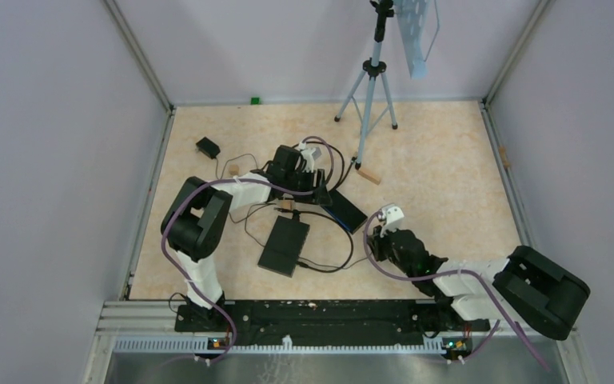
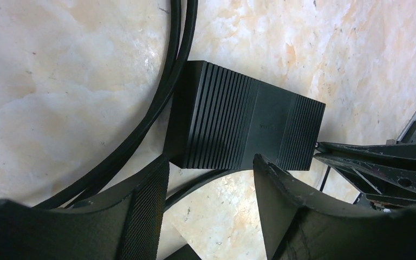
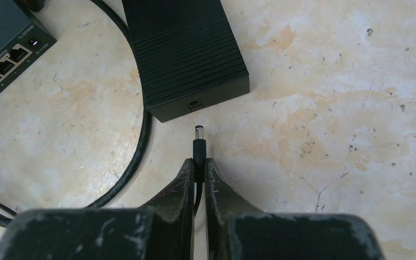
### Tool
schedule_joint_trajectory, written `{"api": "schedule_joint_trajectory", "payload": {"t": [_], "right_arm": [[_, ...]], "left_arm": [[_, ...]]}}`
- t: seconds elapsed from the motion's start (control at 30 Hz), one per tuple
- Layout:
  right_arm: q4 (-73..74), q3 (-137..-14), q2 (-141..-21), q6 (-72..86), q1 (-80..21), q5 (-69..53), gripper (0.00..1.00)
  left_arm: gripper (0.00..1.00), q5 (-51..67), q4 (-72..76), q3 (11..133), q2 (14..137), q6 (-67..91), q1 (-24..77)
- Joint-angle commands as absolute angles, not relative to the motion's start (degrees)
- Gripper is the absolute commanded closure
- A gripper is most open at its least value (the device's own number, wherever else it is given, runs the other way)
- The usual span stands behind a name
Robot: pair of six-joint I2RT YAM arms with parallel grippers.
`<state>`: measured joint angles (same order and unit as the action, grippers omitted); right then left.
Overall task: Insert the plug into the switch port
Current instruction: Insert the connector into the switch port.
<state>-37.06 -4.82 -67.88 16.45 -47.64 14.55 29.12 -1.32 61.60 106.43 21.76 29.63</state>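
A black ribbed switch (image 3: 184, 49) lies on the marble floor with its round port (image 3: 195, 104) facing my right gripper. The right gripper (image 3: 199, 165) is shut on a small black barrel plug (image 3: 199, 142), whose tip sits just short of the port and in line with it. In the top view the switch (image 1: 350, 211) lies between both grippers. My left gripper (image 2: 210, 162) hangs open over the switch's other end (image 2: 249, 119), its fingertips (image 2: 160, 173) at the near edge with that edge and a black cable between them. From above, the left gripper (image 1: 317, 190) and right gripper (image 1: 376, 232) face each other across it.
A flat device with a row of network sockets (image 3: 5, 49) lies left of the plug, seen from above as a flat black box (image 1: 284, 244). Black cables (image 2: 157, 103) loop around. A tripod (image 1: 370, 80), a small black adapter (image 1: 207, 147) and wooden blocks (image 1: 369, 176) stand farther back.
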Motion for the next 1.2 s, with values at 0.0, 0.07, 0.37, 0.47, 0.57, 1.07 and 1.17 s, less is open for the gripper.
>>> {"api": "schedule_joint_trajectory", "payload": {"t": [0.0, 0.07, 0.37, 0.47, 0.57, 1.07, 1.17], "right_arm": [[-43.18, -4.75, -69.43, 15.86, -48.08, 14.45, 1.0], [-43.1, -4.95, -69.66, 15.96, -48.09, 14.33, 1.0], [-39.82, -6.3, -70.29, 16.81, -47.52, 15.31, 1.0], [-39.84, -6.49, -71.28, 17.04, -47.16, 15.47, 1.0], [-40.7, -6.5, -72.15, 17.01, -46.66, 15.17, 1.0], [-49.94, -7.02, -80.7, 14.9, -45.27, 11.83, 1.0], [-50.78, -7.03, -81.6, 15.27, -45.2, 11.51, 1.0]], "left_arm": [[0.36, 29.5, 2.28, 61.81, 107.14, 22.03, 29.95], [0.32, 27.72, 1.77, 62.4, 107.21, 21.81, 29.94], [0.32, 25.24, 1.13, 65.44, 109.36, 21.26, 30.01], [0.34, 26.84, 1.91, 65.56, 110.32, 20.91, 30.59], [0.34, 27.64, 2.12, 65.56, 111.01, 20.27, 31.12], [0.37, 28.04, 2.73, 63.89, 112.07, 20.4, 31.39], [0.37, 27.89, 2.49, 63.89, 112.06, 20.22, 31.46]]}}
